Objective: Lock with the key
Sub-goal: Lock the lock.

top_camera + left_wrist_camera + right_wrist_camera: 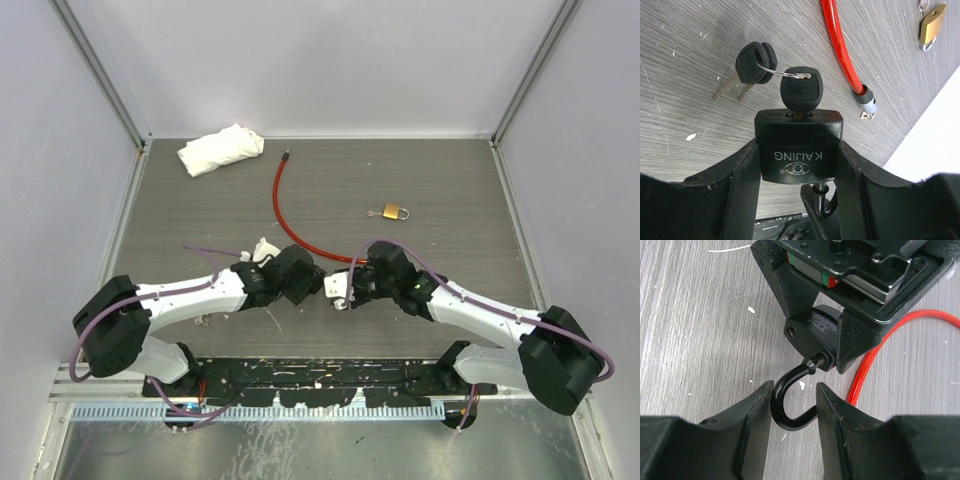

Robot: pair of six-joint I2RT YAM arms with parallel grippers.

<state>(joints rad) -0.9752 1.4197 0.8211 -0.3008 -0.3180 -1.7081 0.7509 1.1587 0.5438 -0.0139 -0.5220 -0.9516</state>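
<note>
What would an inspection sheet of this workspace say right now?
Surface: grey wood-grain table, some white scuffs.
Job's things: black padlock with key inserted; shackle swung open.
Clutter: white cloth, red cable, small brass lock.
Grippers: left gripper clamps the black padlock; right gripper straddles the shackle, grip uncertain.
Cables: purple wires run along both arms.
Surroundings: plain walls with metal framing.
</note>
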